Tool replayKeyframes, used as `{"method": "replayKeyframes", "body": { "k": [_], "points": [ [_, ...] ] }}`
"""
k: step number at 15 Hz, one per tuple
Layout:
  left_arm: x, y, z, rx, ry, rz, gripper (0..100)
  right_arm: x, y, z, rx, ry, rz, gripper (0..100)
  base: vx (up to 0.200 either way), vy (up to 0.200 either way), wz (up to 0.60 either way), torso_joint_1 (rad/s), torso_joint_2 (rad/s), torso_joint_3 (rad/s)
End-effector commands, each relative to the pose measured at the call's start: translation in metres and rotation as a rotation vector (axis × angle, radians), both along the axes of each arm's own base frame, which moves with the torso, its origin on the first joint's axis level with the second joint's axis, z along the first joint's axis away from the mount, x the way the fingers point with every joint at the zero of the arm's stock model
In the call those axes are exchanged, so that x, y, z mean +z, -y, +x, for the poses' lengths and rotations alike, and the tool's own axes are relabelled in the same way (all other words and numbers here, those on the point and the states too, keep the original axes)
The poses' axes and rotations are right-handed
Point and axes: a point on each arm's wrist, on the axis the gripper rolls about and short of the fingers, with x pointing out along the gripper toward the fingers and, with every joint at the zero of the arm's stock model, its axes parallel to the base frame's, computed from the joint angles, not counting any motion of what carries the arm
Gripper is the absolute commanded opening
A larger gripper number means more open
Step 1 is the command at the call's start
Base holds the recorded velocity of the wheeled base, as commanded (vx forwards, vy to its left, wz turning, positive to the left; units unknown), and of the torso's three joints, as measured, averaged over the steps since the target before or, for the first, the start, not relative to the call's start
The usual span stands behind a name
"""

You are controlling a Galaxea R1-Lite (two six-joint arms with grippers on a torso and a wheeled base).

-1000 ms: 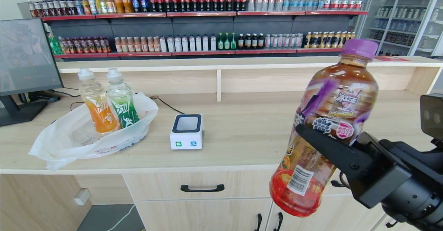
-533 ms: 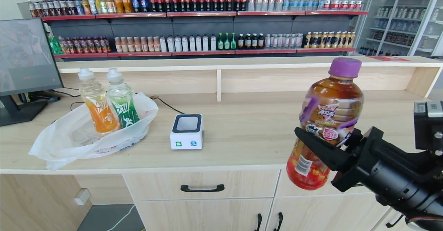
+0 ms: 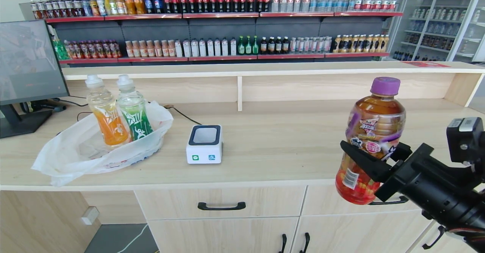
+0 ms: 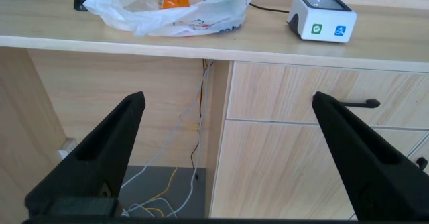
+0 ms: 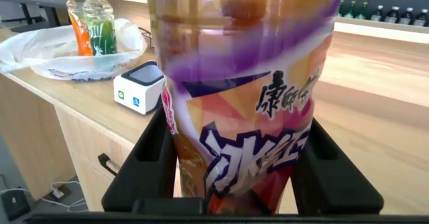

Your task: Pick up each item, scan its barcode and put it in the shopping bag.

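Shopping bag [image 3: 64,158] sits left on the table [image 3: 284,143], orange bottle [image 3: 107,116] and green bottle [image 3: 134,113] upright inside; purple-capped bottle [image 3: 375,113] hangs upright past the table's front edge, pinched by the right tool [image 3: 373,150]; scanner [image 3: 204,144] mid-table; left tool [image 4: 228,100] spread wide, facing the drawers [image 4: 301,93]

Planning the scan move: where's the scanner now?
Head view: the scanner sits on the counter, just right of the shopping bag, well left of the purple-capped bottle in the right hand.

tea bottle [image 3: 373,131]: purple cap, amber drink, near upright, clamped in right pincer [image 3: 373,152] | scanner [image 3: 204,144]: white box, well left of pincer | shopping bag [image 3: 64,158]: white, farther left, holds orange bottle [image 3: 106,113], green bottle [image 3: 133,111], standing
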Motion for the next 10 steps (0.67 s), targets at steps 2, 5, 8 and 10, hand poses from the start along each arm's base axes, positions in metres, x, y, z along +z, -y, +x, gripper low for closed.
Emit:
{"method": "replayKeyframes", "body": {
  "k": [2,5,8,10],
  "points": [
    [0.0000,0.0000,0.0000,0.000,0.000,-0.001,100,-0.0024,0.0018,0.0064,-0.023,-0.009,-0.006,0,0.000,0.000,0.00,0.000,0.00,0.000],
    [0.0000,0.0000,0.0000,0.000,0.000,-0.002,100,-0.0046,0.0011,0.0079,-0.026,-0.010,-0.025,0,0.000,0.133,0.00,0.003,0.00,0.005],
    [-0.0002,0.0000,0.0000,0.002,-0.001,-0.002,100,-0.0062,-0.0002,0.0107,-0.025,-0.015,-0.032,0,0.000,0.200,0.00,0.011,0.00,0.001],
    [0.0000,0.0000,0.0000,0.003,0.000,-0.002,100,-0.0056,-0.0004,0.0111,-0.025,-0.012,-0.031,0,0.000,0.200,0.00,0.002,0.00,0.000]
  ]
}}
